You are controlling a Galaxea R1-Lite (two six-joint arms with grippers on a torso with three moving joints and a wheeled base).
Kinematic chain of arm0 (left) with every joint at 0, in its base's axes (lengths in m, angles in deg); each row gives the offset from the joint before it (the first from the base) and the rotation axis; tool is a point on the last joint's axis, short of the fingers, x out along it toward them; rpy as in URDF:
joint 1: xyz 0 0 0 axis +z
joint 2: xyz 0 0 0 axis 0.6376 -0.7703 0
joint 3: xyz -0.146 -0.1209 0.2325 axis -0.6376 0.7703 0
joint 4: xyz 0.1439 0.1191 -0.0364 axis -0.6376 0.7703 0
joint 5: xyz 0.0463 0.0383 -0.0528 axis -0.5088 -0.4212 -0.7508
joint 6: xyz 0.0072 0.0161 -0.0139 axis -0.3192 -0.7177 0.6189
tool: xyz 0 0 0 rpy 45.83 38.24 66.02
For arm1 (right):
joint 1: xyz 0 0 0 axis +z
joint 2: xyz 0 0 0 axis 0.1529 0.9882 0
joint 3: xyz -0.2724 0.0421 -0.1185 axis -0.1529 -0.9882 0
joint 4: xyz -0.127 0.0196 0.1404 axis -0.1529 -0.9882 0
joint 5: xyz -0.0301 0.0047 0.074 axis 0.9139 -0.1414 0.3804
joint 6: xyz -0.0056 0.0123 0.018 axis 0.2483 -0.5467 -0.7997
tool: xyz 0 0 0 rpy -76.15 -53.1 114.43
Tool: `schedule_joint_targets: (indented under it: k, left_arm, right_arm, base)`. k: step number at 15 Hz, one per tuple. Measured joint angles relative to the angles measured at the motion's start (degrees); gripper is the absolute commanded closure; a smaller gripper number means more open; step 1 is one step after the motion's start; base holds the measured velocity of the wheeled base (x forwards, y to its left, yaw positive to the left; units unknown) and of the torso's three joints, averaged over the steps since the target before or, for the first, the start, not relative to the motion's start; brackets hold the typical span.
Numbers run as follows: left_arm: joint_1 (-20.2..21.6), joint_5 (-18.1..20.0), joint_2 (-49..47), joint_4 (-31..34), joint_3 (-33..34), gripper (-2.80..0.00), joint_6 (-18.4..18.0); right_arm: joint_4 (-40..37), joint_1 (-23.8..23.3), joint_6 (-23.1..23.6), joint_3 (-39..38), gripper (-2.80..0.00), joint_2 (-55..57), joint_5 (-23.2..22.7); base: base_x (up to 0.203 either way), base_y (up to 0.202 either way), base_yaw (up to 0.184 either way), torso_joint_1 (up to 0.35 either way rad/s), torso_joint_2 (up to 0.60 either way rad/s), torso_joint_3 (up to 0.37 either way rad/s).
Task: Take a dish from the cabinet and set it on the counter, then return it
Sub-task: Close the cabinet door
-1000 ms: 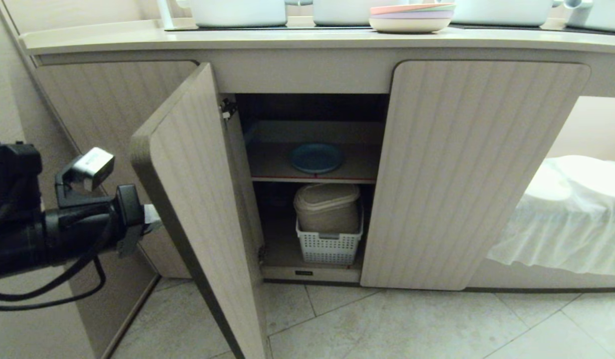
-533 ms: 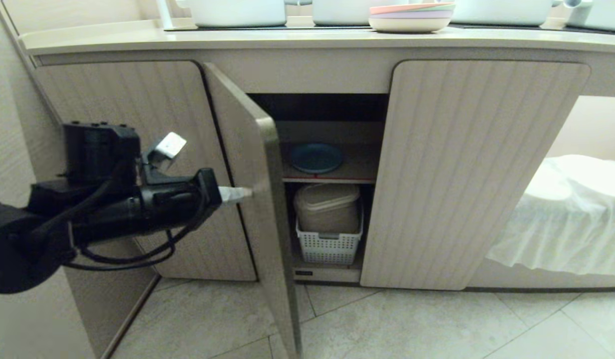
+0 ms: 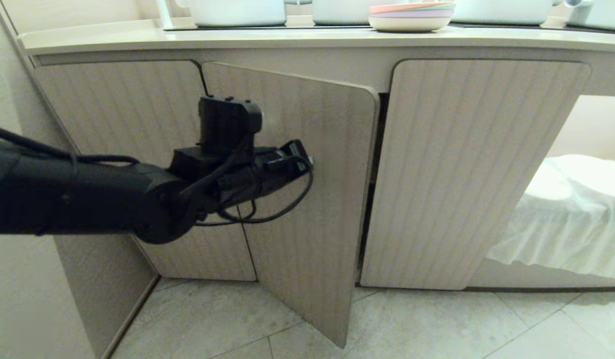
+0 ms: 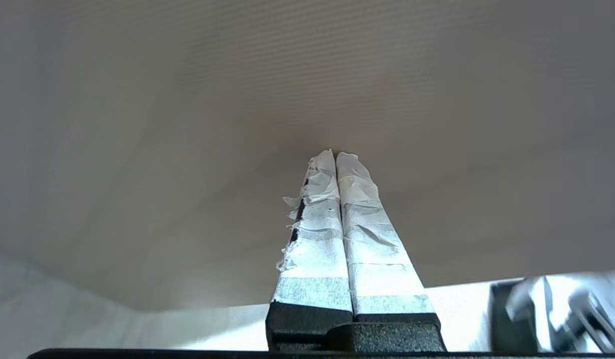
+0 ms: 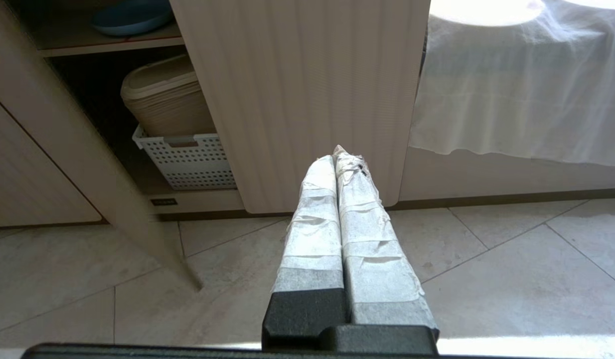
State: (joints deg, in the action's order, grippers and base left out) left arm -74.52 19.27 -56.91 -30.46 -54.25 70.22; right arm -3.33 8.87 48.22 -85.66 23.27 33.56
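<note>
Item: low cabinet with pale beige fluted doors; its left-centre swinging door stands nearly shut, a narrow dark gap left at its free edge beside the closed neighbouring door. Left pincer, tape-wrapped fingers pressed together and holding nothing, tips against the door's outer face; the black left arm reaches in level across the door front. Right pincer, likewise pressed together and empty, hangs idle low over the tiled floor, pointing at the cabinet. Round matte blue dish: inside the cabinet, on the inner shelf above a beige lidded container in a white perforated basket; hidden from the head view behind the door. Cream-beige surface above the cabinet carries a pink-topped stack of pastel plates. Step in hand, judged: closing the door. Handling note: push square to the panel, well away from the hinge, easing off as the free edge meets the frame. Clearance: the free edge passes close to the neighbouring door; the floor before the cabinet gives the arm room to draw back.
</note>
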Motion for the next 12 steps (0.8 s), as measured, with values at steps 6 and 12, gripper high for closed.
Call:
schedule_joint_targets:
  k: [6,12]
  left_arm:
    - [-5.54,-12.91,-6.87,4.59,-16.28,0.0,-5.94]
    - [-6.04,-34.76,-16.94,4.75,-31.91,0.0,-19.13]
  right_arm:
    - [-0.01,0.0,0.02,0.0,0.0,0.0,-0.02]
    - [-0.02,0.0,0.0,0.0,0.0,0.0,0.02]
  base:
    - [0.0,0.0,0.0,0.0,0.0,0.0]
    - [0.0,0.0,0.0,0.0,0.0,0.0]
